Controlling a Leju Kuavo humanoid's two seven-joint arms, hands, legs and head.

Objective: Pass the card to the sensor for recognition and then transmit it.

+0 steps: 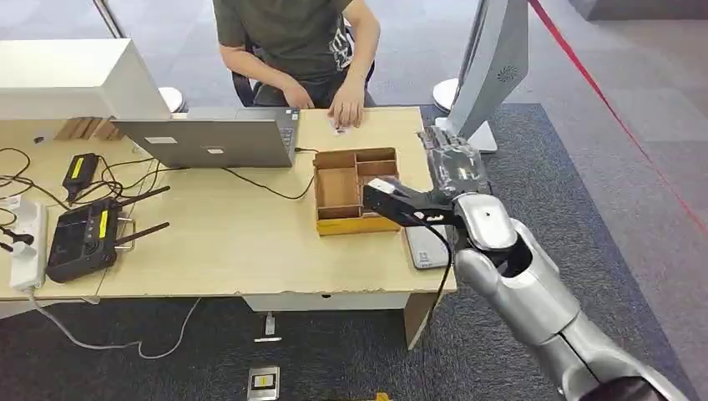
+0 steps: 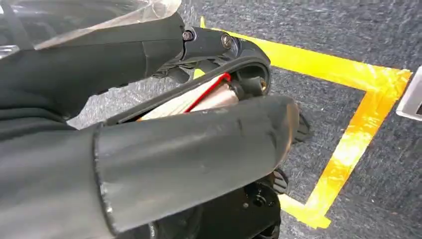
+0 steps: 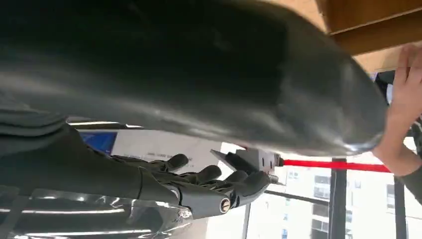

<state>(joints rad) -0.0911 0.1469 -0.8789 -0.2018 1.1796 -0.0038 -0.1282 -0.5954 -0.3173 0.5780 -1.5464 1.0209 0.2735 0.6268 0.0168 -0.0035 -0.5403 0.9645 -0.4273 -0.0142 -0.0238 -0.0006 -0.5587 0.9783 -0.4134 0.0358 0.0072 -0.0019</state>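
My right hand (image 1: 407, 205) reaches past the table's right edge, open and holding no card. The hand hovers to the right of the wooden compartment box (image 1: 340, 189). In the right wrist view a stand (image 3: 149, 144), white with a blue patch, shows in the background behind the dark fingers (image 3: 209, 181). A flat grey sensor pad (image 1: 424, 248) lies on the table beneath my right forearm. My left hand (image 2: 164, 124) hangs over the floor, holding nothing.
A person sits at the far side, one hand (image 1: 346, 107) resting on the table by a small card. A laptop (image 1: 209, 138), a black controller (image 1: 82, 238), a power strip (image 1: 27, 242) and cables crowd the left. A white stand (image 1: 493, 67) rises at the right edge.
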